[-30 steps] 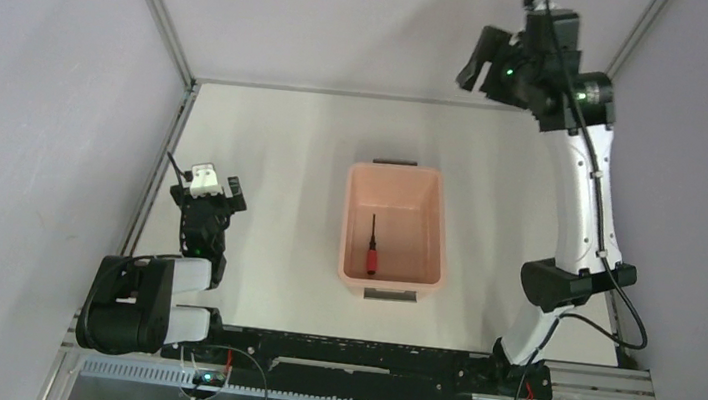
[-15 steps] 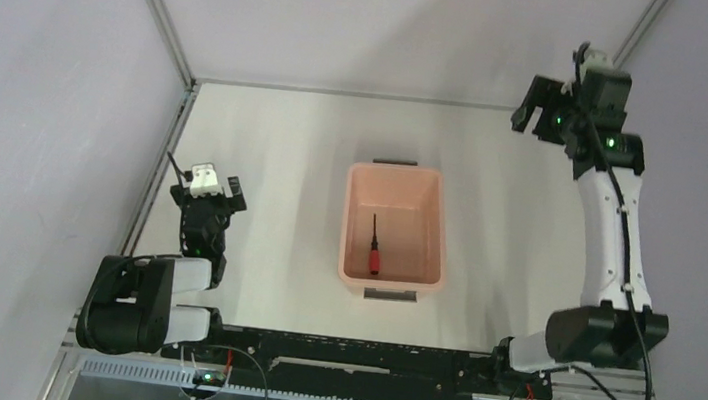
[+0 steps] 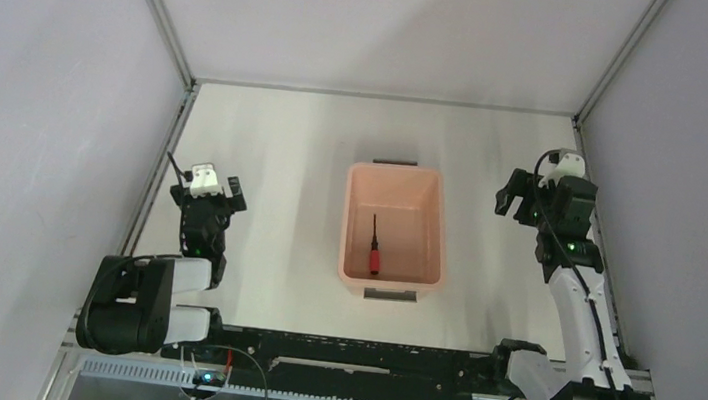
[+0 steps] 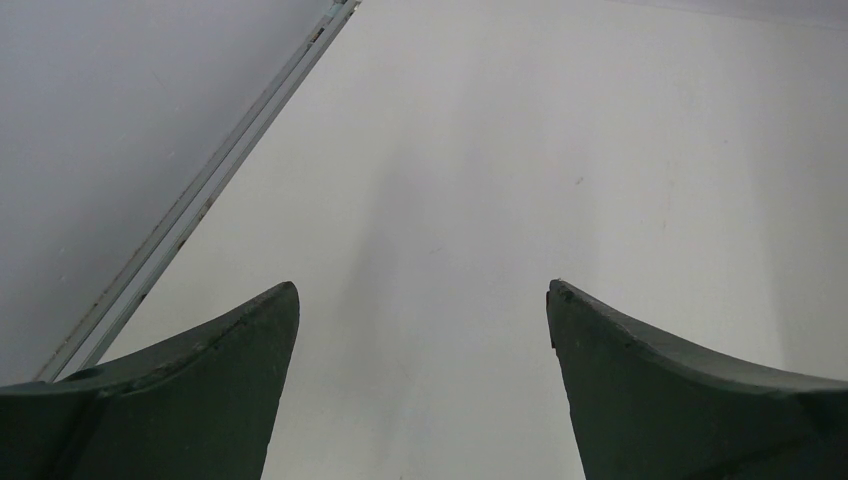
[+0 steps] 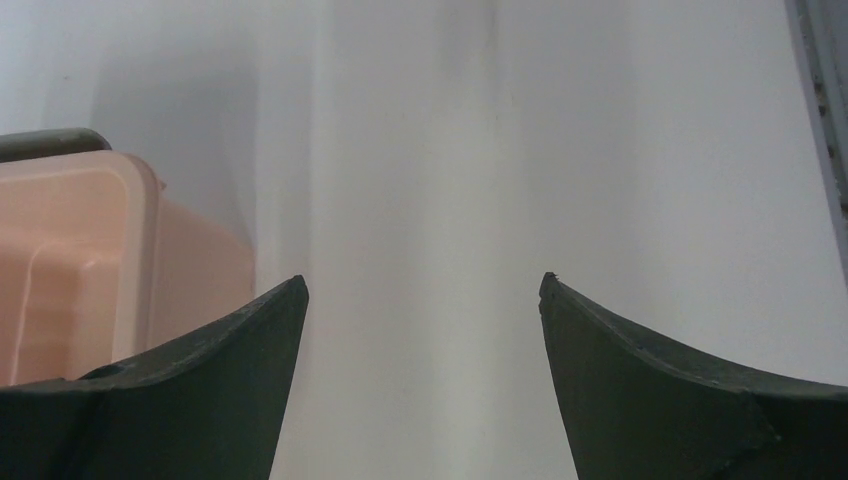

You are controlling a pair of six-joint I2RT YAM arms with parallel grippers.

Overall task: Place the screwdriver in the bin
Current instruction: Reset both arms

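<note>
Our right gripper (image 5: 423,283) has swung down from high at the back to beside the bin (image 3: 348,222), jaws wide and empty. The screwdriver (image 3: 374,248) lies inside the bin, so we judge the task done.

No text, label, brand name, number or sign can be read in any of the views.
</note>
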